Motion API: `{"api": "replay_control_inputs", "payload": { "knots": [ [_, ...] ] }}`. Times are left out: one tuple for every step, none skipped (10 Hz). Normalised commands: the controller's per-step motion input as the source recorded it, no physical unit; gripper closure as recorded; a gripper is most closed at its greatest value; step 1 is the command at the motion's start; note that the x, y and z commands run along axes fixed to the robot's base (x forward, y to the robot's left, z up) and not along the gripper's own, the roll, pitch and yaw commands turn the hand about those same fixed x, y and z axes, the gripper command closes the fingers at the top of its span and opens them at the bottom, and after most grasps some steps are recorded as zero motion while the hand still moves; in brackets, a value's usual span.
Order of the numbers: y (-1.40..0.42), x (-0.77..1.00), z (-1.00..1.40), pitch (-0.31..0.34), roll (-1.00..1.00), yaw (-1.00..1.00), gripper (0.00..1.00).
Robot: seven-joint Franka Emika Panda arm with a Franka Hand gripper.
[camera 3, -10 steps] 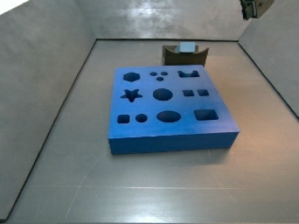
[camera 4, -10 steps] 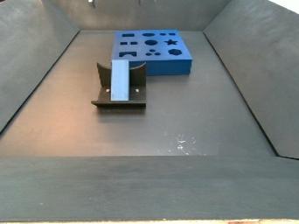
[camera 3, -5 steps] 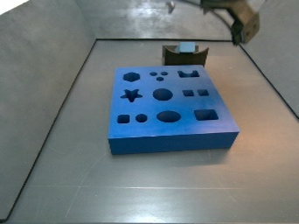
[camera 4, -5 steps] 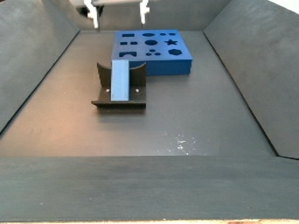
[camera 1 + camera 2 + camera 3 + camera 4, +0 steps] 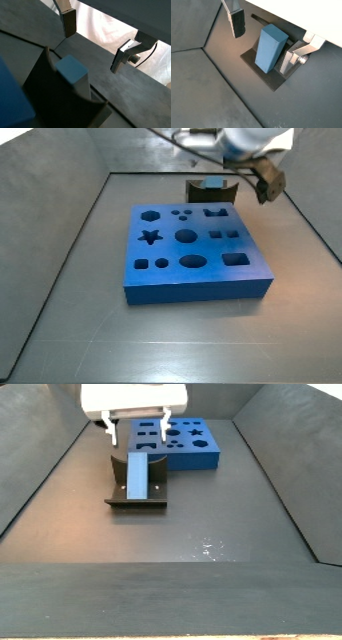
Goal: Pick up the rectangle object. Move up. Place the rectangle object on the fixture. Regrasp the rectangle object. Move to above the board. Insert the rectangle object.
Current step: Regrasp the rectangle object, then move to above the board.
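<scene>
above fixture (image 5: 135, 494): gripper (image 5: 135, 432), empty

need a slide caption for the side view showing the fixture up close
Open gripper above the rectangle object resting in the fixture, board behind.

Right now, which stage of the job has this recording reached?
Done: the rectangle object lies on the fixture, released. In hand: the regrasp. The gripper hangs open and empty above the fixture; in a wrist view its fingers straddle the block without touching. Left: closing on it, carrying it over the board and inserting it.
</scene>
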Motion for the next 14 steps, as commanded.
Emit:
{"api": "replay_control_inputs", "payload": {
  "knots": [
    [0.03,0.11,-0.92,-0.096,0.12,-0.04,0.0],
    [0.02,0.09,-0.73,-0.068,0.11,-0.04,0.0],
    [0.01,0.08,-0.54,-0.043,0.1,-0.04,0.0],
    [0.01,0.07,-0.4,-0.036,0.09,-0.03,0.0],
    [0.01,0.06,-0.22,-0.009,0.08,-0.02,0.0],
    [0.01,0.02,-0.18,0.01,0.07,-0.01,0.0],
    [0.0,0.01,-0.17,0.007,0.07,-0.01,0.0],
    [0.0,0.01,-0.17,0.007,0.07,-0.01,0.0],
    [0.0,0.01,-0.17,0.007,0.07,0.0,0.0],
    [0.0,0.01,-0.17,0.007,0.07,0.0,0.0],
    [0.0,0.0,-0.83,0.0,0.0,0.0,1.0],
    [0.32,-0.17,1.0,-0.016,0.29,-0.11,1.0],
    [0.32,-0.17,1.0,-0.017,0.29,-0.11,1.0],
    [0.31,-0.16,1.0,-0.045,0.16,-0.1,1.0]
  ]
}}
